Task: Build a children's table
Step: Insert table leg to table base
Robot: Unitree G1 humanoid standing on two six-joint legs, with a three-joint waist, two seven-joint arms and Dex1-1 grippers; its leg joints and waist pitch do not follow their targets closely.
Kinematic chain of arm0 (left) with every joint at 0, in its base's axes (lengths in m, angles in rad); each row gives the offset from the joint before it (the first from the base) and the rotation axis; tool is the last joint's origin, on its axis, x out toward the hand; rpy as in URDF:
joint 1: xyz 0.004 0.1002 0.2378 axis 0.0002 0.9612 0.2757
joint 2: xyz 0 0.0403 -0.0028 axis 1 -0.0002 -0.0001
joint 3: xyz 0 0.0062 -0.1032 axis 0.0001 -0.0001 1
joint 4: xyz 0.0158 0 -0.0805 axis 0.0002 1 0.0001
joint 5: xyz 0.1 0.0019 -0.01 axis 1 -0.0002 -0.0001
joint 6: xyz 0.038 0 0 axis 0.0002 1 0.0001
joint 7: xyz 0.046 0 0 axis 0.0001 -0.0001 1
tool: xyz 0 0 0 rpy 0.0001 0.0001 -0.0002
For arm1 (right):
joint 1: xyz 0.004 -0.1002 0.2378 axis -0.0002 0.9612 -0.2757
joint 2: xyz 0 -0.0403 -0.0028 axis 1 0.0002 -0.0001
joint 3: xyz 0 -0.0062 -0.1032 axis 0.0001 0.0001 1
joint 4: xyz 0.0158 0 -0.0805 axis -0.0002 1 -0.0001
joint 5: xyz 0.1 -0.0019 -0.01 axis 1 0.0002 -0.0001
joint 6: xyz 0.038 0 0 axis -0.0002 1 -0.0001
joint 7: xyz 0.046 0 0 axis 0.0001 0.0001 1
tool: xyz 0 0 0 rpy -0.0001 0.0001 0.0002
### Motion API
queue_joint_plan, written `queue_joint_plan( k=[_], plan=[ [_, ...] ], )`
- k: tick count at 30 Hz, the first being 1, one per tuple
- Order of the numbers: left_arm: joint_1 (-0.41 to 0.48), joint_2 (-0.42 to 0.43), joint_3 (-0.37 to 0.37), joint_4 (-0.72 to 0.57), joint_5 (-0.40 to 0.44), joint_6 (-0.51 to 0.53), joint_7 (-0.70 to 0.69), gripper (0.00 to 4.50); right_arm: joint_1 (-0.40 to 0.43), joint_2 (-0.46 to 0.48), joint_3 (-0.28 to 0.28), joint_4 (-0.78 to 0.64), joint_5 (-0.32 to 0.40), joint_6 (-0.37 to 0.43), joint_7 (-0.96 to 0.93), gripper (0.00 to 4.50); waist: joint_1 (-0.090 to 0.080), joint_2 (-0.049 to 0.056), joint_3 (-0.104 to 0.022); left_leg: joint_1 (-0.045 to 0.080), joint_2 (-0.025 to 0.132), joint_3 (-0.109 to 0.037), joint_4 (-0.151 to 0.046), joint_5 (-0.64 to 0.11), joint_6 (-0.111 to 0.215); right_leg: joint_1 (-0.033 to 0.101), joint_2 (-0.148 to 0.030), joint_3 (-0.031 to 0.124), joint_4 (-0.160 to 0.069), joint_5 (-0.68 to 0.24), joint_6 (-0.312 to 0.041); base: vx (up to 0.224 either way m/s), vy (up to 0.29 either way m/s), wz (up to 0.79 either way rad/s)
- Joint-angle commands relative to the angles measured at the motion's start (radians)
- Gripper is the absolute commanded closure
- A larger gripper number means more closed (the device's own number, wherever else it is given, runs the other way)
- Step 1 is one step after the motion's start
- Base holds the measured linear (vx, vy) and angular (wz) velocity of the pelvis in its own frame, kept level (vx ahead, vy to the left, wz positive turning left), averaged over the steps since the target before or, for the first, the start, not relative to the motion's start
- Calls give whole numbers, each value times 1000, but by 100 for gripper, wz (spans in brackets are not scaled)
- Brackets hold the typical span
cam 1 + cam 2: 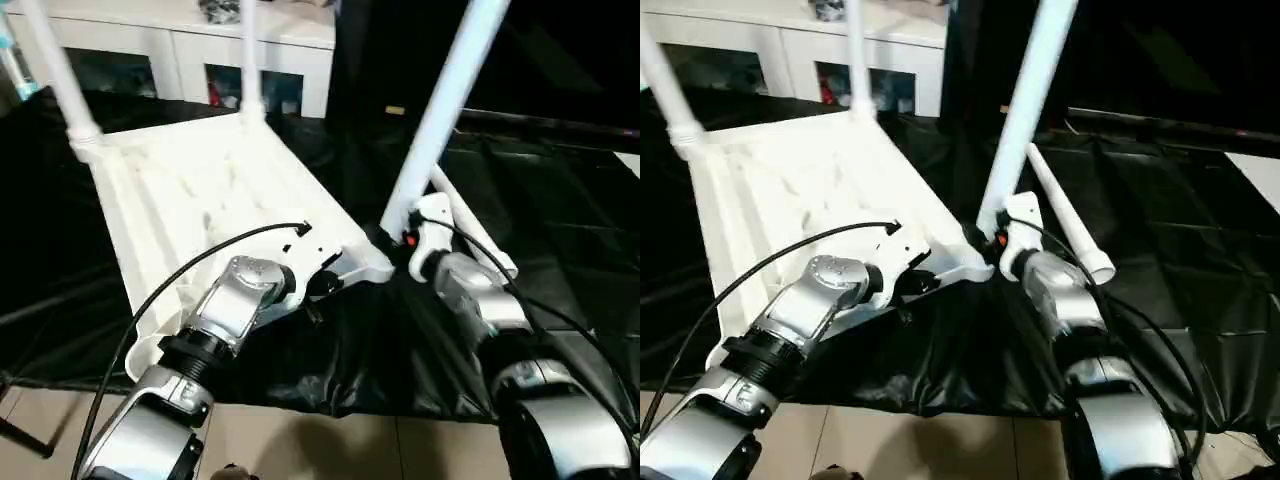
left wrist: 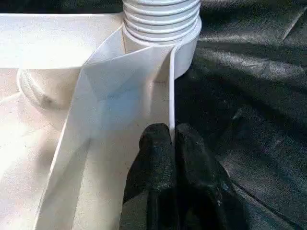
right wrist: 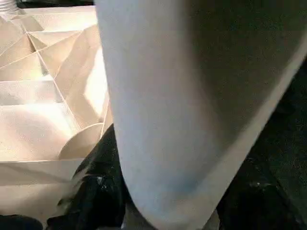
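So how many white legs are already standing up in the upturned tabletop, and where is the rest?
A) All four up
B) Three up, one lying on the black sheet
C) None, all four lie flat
B: three legs rise from corner sockets of the tabletop, and a fourth leg lies loose on the black sheet.

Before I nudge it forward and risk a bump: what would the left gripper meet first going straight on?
Probably the white ribbed leg base seated in the round corner socket, straight beyond its fingers along the tabletop's thin white plastic rim.
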Motion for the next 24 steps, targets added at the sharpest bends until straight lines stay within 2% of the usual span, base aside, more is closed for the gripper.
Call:
queue_joint_plan(
  k=[1,2,3,5,6,8,12,13,14,15,16,17,18,20,22,24],
  plan=[
    [-22,-24,-8,-70,-8,-18,-1,450,43,53,50,101,-30,91,37,257,-2,12,-45,25,59,-30,-89,-505,-51,6,-73,45,-96,-402,-146,0,0,0],
    [-20,-18,-13,-77,-4,-15,-1,450,39,55,52,105,-33,82,45,257,-2,13,-45,24,58,-30,-89,-501,-49,7,-73,45,-96,-403,-145,0,0,0],
    [-20,-16,-15,-80,-2,-14,0,450,36,55,52,107,-34,78,47,222,-2,13,-46,24,59,-30,-89,-499,-50,6,-72,45,-96,-404,-145,0,0,0],
    [-14,-4,-25,-88,1,-19,-12,450,29,57,38,103,-21,64,60,187,-2,14,-45,27,60,-30,-90,-507,-51,4,-73,45,-97,-406,-147,0,0,0],
    [-13,0,-28,-89,1,-30,-20,450,25,56,30,103,-14,63,66,185,-5,10,-45,23,60,-30,-90,-500,-49,6,-72,45,-95,-400,-149,0,0,0],
    [-4,23,-36,-105,-13,-51,-76,450,19,47,14,72,10,55,125,169,-2,11,-46,26,60,-28,-89,-489,-44,6,-72,46,-95,-389,-152,0,0,0],
    [3,57,-55,-114,-18,-100,-147,450,32,27,30,13,17,39,222,126,1,10,-50,21,62,-21,-89,-416,-24,12,-69,49,-85,-298,-173,0,0,0],
    [5,65,-59,-117,-21,-108,-168,450,43,18,40,-16,21,39,267,126,3,7,-52,19,61,-18,-86,-391,-14,16,-67,49,-83,-272,-175,0,0,0],
    [9,81,-70,-125,-26,-133,-207,450,61,3,50,-59,31,41,320,126,6,9,-54,20,62,-18,-85,-376,-10,16,-69,49,-80,-257,-182,0,0,0],
    [11,91,-78,-132,-29,-147,-232,450,72,-7,55,-86,38,42,354,126,13,7,-56,25,62,-11,-80,-341,7,13,-66,51,-78,-213,-195,51,-28,10],
    [17,115,-89,-148,-49,-162,-305,450,101,-45,74,-150,51,57,449,126,14,4,-57,24,62,-9,-78,-317,16,17,-65,51,-75,-183,-201,51,-28,10],
    [17,115,-89,-148,-49,-162,-305,450,101,-45,74,-150,51,57,449,126,19,4,-61,21,62,-10,-75,-281,26,24,-64,49,-67,-140,-209,64,-25,8],
    [19,122,-91,-153,-58,-166,-330,450,108,-57,82,-166,52,60,476,126,20,7,-63,16,62,-6,-71,-207,45,26,-61,49,-53,-38,-232,64,-16,2],
    [25,147,-97,-160,-78,-184,-402,450,135,-102,109,-219,58,84,571,126,29,7,-72,20,59,-1,-56,-92,84,29,-54,45,-33,131,-273,58,-12,3],
    [26,155,-97,-158,-86,-193,-426,450,146,-120,121,-239,57,92,607,126,32,7,-73,10,56,2,-49,-27,114,33,-51,42,-23,217,-293,0,0,0],
    [20,166,-93,-133,-98,-221,-471,450,166,-159,150,-273,45,100,676,126,38,7,-73,8,58,4,-43,-27,126,33,-50,40,-20,217,-298,0,0,0]
  ],
)
